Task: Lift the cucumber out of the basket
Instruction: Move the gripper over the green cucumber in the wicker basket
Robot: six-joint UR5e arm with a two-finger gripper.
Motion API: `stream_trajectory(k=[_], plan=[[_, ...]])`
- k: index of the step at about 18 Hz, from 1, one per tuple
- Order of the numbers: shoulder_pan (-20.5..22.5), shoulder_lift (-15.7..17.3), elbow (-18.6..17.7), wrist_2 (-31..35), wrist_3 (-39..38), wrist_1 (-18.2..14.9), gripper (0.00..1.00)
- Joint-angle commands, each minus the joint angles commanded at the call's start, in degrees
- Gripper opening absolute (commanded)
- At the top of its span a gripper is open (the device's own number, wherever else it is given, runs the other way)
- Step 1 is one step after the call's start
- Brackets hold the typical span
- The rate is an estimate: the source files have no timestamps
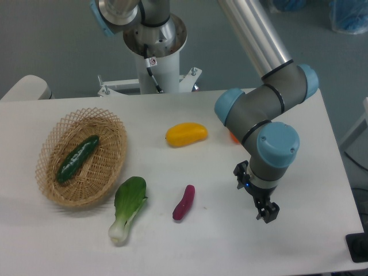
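Dark green, glossy, long cucumber (77, 158) lying diagonally inside the oval tan wicker basket (112, 123), at the left of the frame. Probably light, stiff and smooth, so likely slippery under metal fingers. Best taken at the middle, across the narrow width, with jaws turned to cross the diagonal. Two-finger gripper (267, 211) at the lower right, well apart from the basket, holding nothing; open. Leafy green-and-white bok choy (127, 206) just below the basket.
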Motion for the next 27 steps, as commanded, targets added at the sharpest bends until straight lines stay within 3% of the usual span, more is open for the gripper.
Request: stream_trajectory(k=[6,14,19,23,27], plan=[[-0.6,0.9,-0.9,0.1,-0.2,-0.3,1.00],[-3.0,5.2,-6.1,-0.5,-2.4,-0.7,1.00],[-5.5,10.0,-11.8,-2.3,-8.4,-0.9,1.00],[-6.2,15.6,-19.3,-6.9,-12.8,-0.6,1.00],[-11.4,20.1,-24.9,-7.6,-22.1,-0.5,1.00]])
